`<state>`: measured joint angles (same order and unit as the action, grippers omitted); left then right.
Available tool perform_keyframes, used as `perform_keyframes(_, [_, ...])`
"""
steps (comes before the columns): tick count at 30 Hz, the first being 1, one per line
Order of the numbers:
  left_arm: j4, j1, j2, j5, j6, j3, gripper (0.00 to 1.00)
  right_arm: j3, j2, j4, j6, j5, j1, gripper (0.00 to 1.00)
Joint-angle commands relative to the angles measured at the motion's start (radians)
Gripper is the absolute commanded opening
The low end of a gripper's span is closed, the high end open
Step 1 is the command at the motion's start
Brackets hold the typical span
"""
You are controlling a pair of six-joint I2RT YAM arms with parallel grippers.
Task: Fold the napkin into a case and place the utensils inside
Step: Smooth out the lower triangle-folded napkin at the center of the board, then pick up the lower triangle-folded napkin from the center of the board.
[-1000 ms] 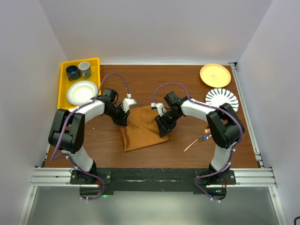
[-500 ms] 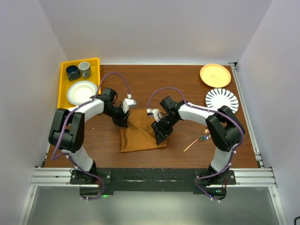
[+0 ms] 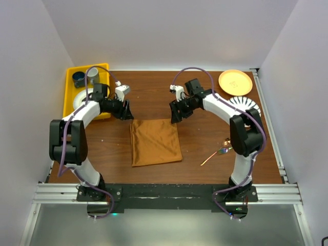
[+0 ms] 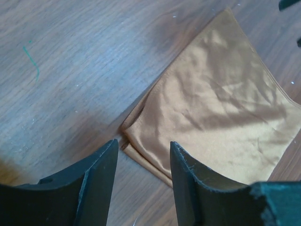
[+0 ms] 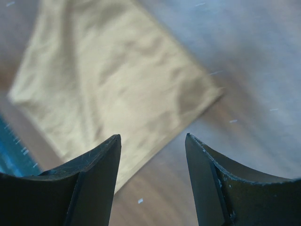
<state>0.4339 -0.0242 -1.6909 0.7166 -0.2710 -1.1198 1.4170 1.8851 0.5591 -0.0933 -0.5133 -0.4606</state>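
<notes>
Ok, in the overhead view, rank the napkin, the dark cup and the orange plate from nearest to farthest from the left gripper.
1. napkin, just beside the left gripper, toward the arm bases.
2. dark cup, in the yellow tray, far left.
3. orange plate, far right corner.

Brown wood table (image 3: 154,92) boxed by plain pale walls (image 3: 169,31) left, right and far; metal rail (image 3: 169,190) near; floor (image 3: 169,228) perhaps grey.
</notes>
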Motion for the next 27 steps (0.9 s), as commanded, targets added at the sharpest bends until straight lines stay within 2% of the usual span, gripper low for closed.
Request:
perform_keyframes(1, [-0.029, 0.000, -0.059, -0.037, 0.065, -0.034, 0.53, 0.060, 0.081, -0.022, 0.010, 0.084, 0.008, 0.63])
perform_keyframes(11, [0.028, 0.000, -0.151, 0.018, 0.016, -0.077, 0.54, 0.134, 0.209, -0.063, 0.001, 0.068, 0.011, 0.64])
perform_keyframes(18, [0.048, 0.000, -0.193, 0.070, 0.000, -0.104, 0.52, 0.155, 0.249, -0.065, -0.005, 0.015, 0.013, 0.61])
perform_keyframes(27, [0.060, 0.000, -0.185, 0.098, -0.050, -0.109, 0.27, 0.158, 0.240, -0.064, -0.003, -0.027, 0.013, 0.44])
